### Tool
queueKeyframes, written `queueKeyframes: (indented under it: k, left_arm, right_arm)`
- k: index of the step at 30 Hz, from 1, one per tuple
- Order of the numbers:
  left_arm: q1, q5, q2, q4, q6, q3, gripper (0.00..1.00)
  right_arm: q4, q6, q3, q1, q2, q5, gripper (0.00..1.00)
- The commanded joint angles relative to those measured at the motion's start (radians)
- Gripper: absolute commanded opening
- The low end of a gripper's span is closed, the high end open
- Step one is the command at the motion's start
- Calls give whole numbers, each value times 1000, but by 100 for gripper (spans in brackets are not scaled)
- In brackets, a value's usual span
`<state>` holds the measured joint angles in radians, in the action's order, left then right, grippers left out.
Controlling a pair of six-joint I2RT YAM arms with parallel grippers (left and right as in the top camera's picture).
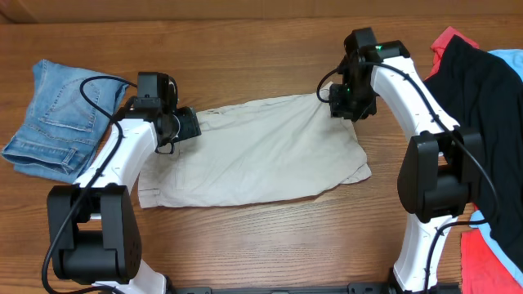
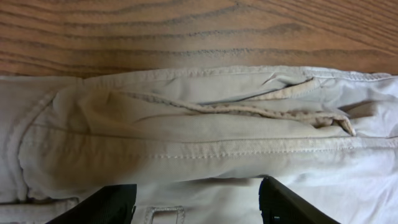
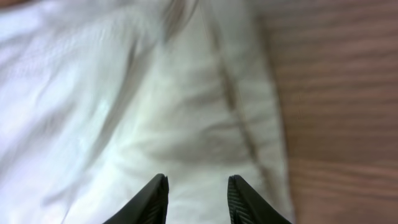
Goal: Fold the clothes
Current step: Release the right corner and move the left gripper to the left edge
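Left gripper [image 2: 199, 184] apart, right gripper [image 3: 198, 178] apart, both cropped at frame edge, shorts [image 1: 261, 155] blurred beneath

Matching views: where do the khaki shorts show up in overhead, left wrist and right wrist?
Overhead: khaki shorts lie spread flat at the centre of the frame.
Left wrist: shorts fill the lower two thirds, with stitched seams running across.
Right wrist: shorts cover the left and centre, blurred.
Shared landmark: wooden table, above the shorts in left wrist, right of them in right wrist.
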<state>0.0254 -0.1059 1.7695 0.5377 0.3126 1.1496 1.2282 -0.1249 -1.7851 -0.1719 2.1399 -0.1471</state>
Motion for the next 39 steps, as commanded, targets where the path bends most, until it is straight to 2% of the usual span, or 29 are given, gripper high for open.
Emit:
queueKeyframes:
  k: [1,11,20,28,32,39]
  left_arm:
    - [-5,17,14,-11,10,-7,66]
    - [-6,41,119,-54,8,-7,65]
    - [-29,220,217,-76,42,-7,65]
    - [-107,125,222,-91,76,-7,68]
    - [-124,44,200,-87,14,-2,67]
    - [-123,28,39,-34,-21,34,75]
  right_arm:
    - [4,20,58,-8,-45,-80,35]
    - [-91,15,293,-5,-45,-89,35]
    - [-53,-186,388,43,-45,155,34]
    - [-45,-187,387,55,-45,171,35]
    - [-55,-183,387,55,-45,172,35]
    - [-68,-183,387,55,-45,172,36]
